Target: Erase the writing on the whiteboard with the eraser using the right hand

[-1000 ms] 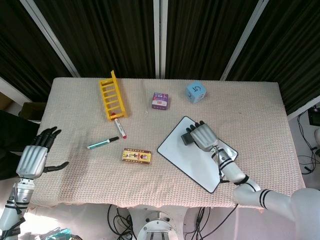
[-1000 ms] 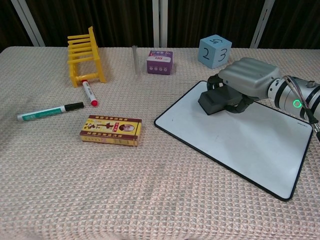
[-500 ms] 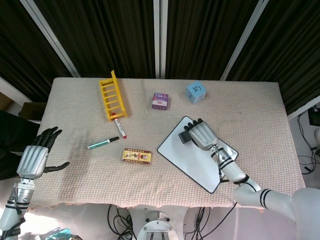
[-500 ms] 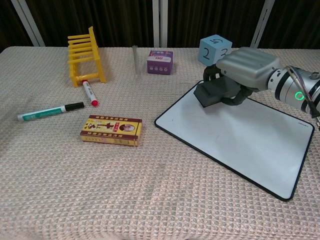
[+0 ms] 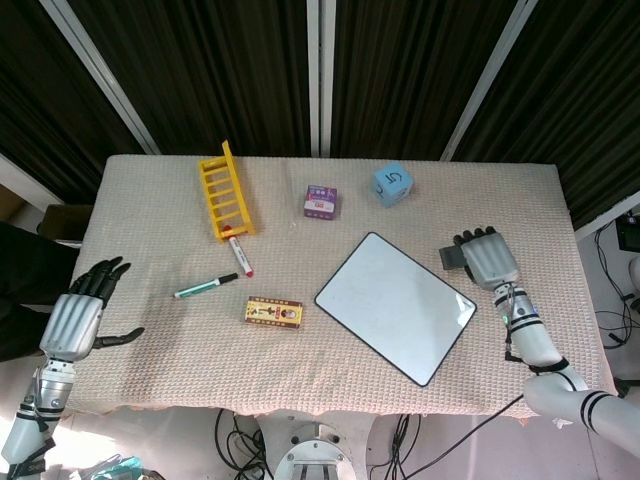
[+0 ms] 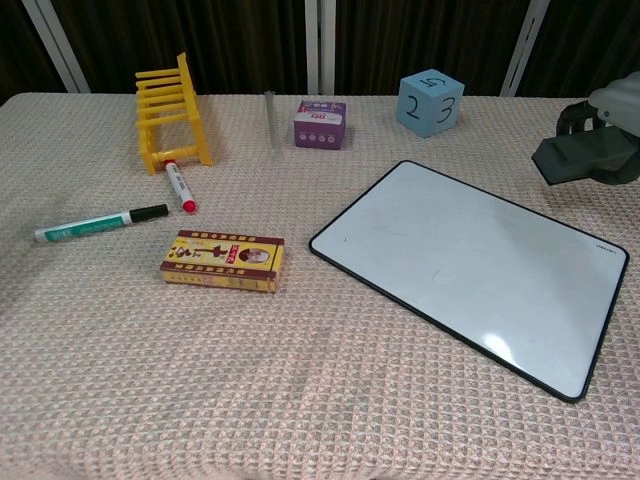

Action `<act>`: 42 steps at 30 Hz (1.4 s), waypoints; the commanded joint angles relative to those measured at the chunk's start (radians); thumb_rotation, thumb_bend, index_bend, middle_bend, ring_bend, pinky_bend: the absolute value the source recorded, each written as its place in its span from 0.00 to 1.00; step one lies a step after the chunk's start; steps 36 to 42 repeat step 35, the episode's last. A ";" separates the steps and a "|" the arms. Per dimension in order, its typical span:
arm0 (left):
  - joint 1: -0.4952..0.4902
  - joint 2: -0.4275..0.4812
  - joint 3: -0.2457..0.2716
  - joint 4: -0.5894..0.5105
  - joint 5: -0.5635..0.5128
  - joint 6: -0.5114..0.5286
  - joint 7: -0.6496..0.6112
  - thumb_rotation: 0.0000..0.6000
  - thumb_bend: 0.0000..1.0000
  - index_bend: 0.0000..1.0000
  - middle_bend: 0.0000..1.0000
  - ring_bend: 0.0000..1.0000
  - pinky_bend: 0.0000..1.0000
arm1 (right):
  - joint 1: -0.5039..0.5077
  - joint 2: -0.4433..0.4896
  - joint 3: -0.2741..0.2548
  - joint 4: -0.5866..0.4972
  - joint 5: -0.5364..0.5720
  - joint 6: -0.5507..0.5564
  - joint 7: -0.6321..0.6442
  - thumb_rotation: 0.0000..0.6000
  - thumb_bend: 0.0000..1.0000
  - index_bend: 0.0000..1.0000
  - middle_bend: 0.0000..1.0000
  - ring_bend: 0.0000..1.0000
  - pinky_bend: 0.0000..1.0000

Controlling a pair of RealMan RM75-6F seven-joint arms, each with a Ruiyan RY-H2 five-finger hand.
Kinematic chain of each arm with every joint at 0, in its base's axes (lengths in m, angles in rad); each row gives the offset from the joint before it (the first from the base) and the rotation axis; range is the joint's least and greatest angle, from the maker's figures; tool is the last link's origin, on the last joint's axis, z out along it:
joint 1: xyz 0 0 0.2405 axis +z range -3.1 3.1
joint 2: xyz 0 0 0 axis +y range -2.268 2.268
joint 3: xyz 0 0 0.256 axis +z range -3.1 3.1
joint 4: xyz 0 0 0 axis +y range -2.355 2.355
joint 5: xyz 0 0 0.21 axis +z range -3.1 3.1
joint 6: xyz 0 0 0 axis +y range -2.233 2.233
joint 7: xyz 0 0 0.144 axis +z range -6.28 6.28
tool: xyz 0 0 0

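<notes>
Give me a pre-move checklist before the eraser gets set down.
1. Whiteboard wiped: ok, no writing visible in the chest view.
2. Eraser held by the right robot hand: ok, fingers wrapped over it.
3. Eraser off the whiteboard: ok, it sits past the board's right edge.
4. Eraser height above the table: ok, lifted clear of it.
5. Left robot hand out of the way: ok, open at the far left edge.
6. Blue number cube away from the eraser: ok.

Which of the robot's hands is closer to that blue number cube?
Right. The right hand holds the eraser just beyond the whiteboard, near the cube; the left hand hovers across the table.
</notes>
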 commanded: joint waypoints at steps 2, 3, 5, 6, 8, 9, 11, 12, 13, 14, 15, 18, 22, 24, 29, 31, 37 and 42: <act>0.001 0.000 0.001 -0.007 -0.003 -0.002 0.009 0.80 0.00 0.11 0.07 0.09 0.21 | -0.013 -0.038 -0.018 0.088 -0.003 -0.033 0.062 1.00 0.44 0.88 0.75 0.66 0.79; 0.002 0.000 0.001 -0.010 -0.003 -0.002 0.012 0.79 0.00 0.11 0.07 0.09 0.21 | -0.013 -0.048 -0.020 0.106 -0.006 -0.035 0.072 1.00 0.43 0.86 0.75 0.65 0.78; 0.003 0.003 0.002 -0.015 -0.004 -0.001 0.018 0.80 0.00 0.11 0.07 0.09 0.21 | -0.014 -0.066 -0.027 0.141 -0.012 -0.049 0.094 1.00 0.40 0.73 0.63 0.55 0.69; 0.004 0.005 0.002 -0.017 -0.004 -0.001 0.021 0.80 0.00 0.11 0.07 0.09 0.21 | -0.014 -0.069 -0.031 0.151 -0.013 -0.059 0.101 1.00 0.38 0.62 0.53 0.46 0.61; 0.005 0.008 0.002 -0.022 -0.005 0.000 0.026 0.80 0.00 0.11 0.07 0.09 0.21 | -0.010 -0.067 -0.038 0.162 -0.012 -0.087 0.101 1.00 0.30 0.23 0.21 0.15 0.33; 0.006 0.009 0.002 -0.022 -0.005 0.001 0.028 0.80 0.00 0.11 0.07 0.09 0.21 | -0.009 -0.064 -0.039 0.160 -0.010 -0.093 0.097 1.00 0.27 0.13 0.13 0.08 0.24; 0.006 0.010 0.000 -0.027 -0.006 0.003 0.030 0.80 0.00 0.11 0.07 0.09 0.21 | -0.012 -0.057 -0.034 0.146 -0.012 -0.085 0.103 1.00 0.20 0.00 0.00 0.00 0.04; 0.007 0.011 0.000 -0.029 -0.006 0.003 0.032 0.80 0.00 0.11 0.07 0.09 0.21 | -0.015 -0.053 -0.033 0.136 -0.020 -0.074 0.117 1.00 0.18 0.00 0.00 0.00 0.01; 0.007 0.011 0.000 -0.031 -0.006 0.003 0.032 0.80 0.00 0.11 0.07 0.09 0.21 | -0.018 -0.048 -0.032 0.129 -0.031 -0.059 0.135 1.00 0.18 0.00 0.00 0.00 0.00; 0.007 0.010 0.000 -0.033 -0.005 0.003 0.034 0.80 0.00 0.11 0.07 0.09 0.21 | -0.025 -0.041 -0.033 0.120 -0.051 -0.034 0.158 1.00 0.17 0.00 0.00 0.00 0.00; 0.006 0.011 0.000 -0.034 -0.005 0.003 0.036 0.80 0.00 0.11 0.07 0.09 0.21 | -0.032 -0.034 -0.035 0.113 -0.064 -0.015 0.172 1.00 0.17 0.00 0.00 0.00 0.00; 0.006 0.013 0.001 -0.040 -0.001 0.004 0.041 0.79 0.00 0.11 0.07 0.09 0.21 | -0.058 -0.002 -0.046 0.073 -0.101 0.045 0.200 1.00 0.16 0.00 0.00 0.00 0.00; 0.013 0.019 0.002 -0.047 0.002 0.017 0.046 0.80 0.00 0.11 0.07 0.09 0.21 | -0.129 0.078 -0.075 -0.040 -0.145 0.161 0.198 1.00 0.16 0.00 0.00 0.00 0.00; 0.021 0.022 0.003 -0.052 0.001 0.028 0.048 0.80 0.00 0.11 0.07 0.09 0.21 | -0.186 0.130 -0.097 -0.104 -0.169 0.246 0.190 1.00 0.16 0.00 0.00 0.00 0.00; 0.046 0.028 0.008 -0.049 -0.009 0.050 0.051 0.79 0.00 0.11 0.07 0.09 0.21 | -0.345 0.207 -0.147 -0.148 -0.203 0.449 0.234 1.00 0.16 0.00 0.00 0.00 0.00; 0.055 0.029 0.011 -0.040 -0.017 0.053 0.048 0.80 0.00 0.11 0.07 0.09 0.21 | -0.399 0.209 -0.153 -0.125 -0.192 0.503 0.270 1.00 0.16 0.00 0.00 0.00 0.00; 0.073 0.027 0.019 -0.005 -0.033 0.054 0.037 0.79 0.00 0.11 0.07 0.09 0.21 | -0.494 0.184 -0.143 -0.051 -0.156 0.586 0.357 1.00 0.16 0.00 0.00 0.00 0.00; 0.073 0.027 0.019 -0.005 -0.033 0.054 0.037 0.79 0.00 0.11 0.07 0.09 0.21 | -0.494 0.184 -0.143 -0.051 -0.156 0.586 0.357 1.00 0.16 0.00 0.00 0.00 0.00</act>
